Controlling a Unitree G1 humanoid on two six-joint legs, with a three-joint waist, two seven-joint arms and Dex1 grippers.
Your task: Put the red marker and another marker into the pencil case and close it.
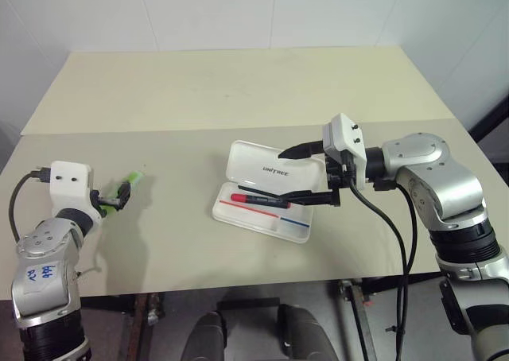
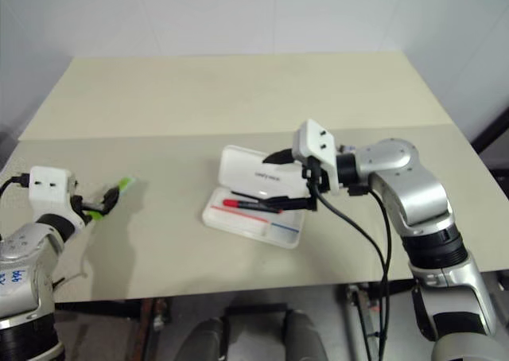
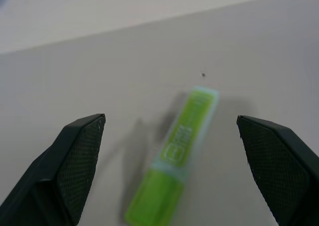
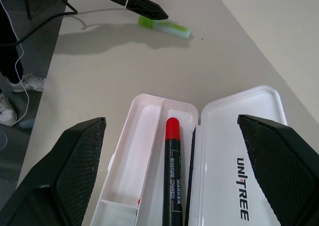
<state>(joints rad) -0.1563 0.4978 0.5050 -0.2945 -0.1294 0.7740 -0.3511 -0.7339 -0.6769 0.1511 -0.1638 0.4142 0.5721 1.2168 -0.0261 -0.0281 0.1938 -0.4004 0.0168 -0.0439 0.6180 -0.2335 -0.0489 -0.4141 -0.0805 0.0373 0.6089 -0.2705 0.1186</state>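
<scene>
red marker [image 4: 172, 172] is already in the open pencil case [image 1: 238, 215], so the wide-open left gripper [image 3: 169, 151] should straddle the green marker [image 3: 179, 156] mid-barrel before pinching, while the right gripper [image 1: 306, 172] hangs open over the case.

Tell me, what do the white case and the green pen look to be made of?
The pencil case looks like hard, glossy white plastic: smooth moulded walls, rounded corners, printed lettering on the lid. The green marker seems plastic too, with a clear, slightly frosted cap over a lime barrel. That is only how they look.
</scene>
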